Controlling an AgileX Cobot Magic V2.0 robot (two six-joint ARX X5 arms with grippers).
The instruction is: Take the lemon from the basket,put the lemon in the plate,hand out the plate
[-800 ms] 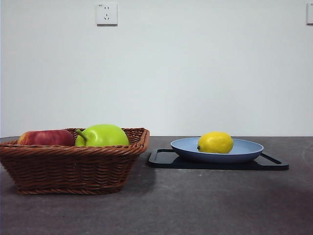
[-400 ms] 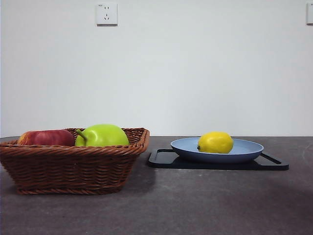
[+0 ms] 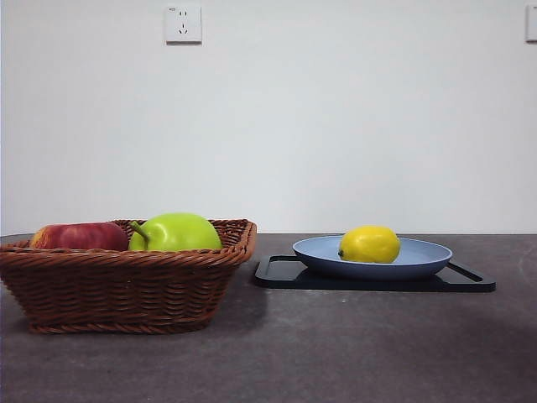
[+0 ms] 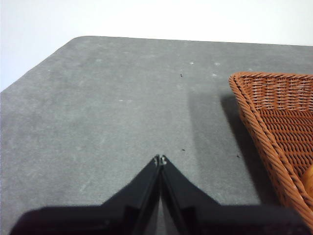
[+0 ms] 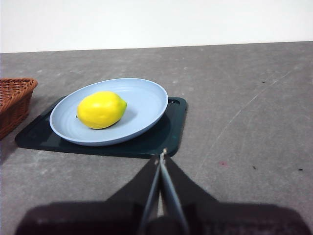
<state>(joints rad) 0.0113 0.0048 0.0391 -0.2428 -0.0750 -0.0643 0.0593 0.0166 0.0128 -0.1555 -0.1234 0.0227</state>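
The lemon lay on its side in the light-blue plate, which sat on a flat black tray on the grey surface. Just beside the tray stood the wicker basket, holding a green pear-like fruit and a red apple. Judged from this layout, the first two steps of the task looked complete: the lemon was out of the basket and in the plate, leaving only the handing out of the plate. The right pincer hung above the bare surface near the tray's edge, pointed toward the plate, its jaws pressed together and holding nothing. The left pincer hovered over open surface beside the basket's rim, its jaws likewise closed and empty. Neither arm showed in the front view. The right pincer appeared better placed to take the plate's rim.
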